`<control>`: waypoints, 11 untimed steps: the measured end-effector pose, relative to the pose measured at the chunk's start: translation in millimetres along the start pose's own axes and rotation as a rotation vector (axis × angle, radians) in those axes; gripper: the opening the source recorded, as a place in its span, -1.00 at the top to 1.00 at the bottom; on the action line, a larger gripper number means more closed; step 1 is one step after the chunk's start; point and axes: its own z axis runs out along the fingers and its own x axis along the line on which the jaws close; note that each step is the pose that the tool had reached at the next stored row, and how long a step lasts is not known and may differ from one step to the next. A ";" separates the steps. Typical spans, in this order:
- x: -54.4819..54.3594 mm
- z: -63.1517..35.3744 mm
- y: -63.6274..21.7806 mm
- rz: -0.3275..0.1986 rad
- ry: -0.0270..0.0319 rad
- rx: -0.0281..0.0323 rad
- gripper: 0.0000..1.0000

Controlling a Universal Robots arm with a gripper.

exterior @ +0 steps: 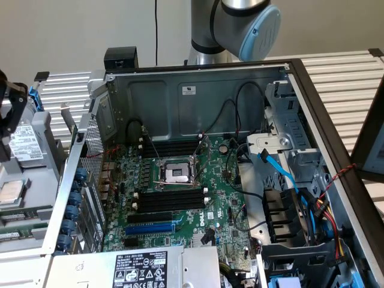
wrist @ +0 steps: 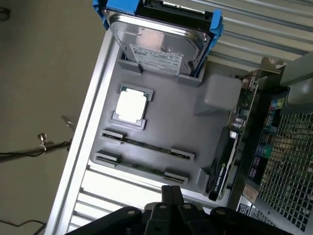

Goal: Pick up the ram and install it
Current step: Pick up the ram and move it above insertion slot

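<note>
Wrist view shows two ram sticks [wrist: 146, 145] and one processor [wrist: 131, 105].

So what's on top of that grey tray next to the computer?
A hard drive in a blue frame, a square processor chip, the ram standing on edge and a dark card sit on the grey tray. The gripper covers one edge of it.

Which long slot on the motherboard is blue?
The expansion slot, on the side of the CPU socket toward the white-labelled box; the memory slots beside the socket are all black.
</note>
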 end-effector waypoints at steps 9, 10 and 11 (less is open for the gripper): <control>-0.2 5.3 -0.2 -0.164 0.0072 0.0072 0.27; -0.3 5.8 -0.3 -0.182 0.0081 0.0080 0.27; -0.3 6.5 -0.3 -0.200 0.0089 0.0088 0.27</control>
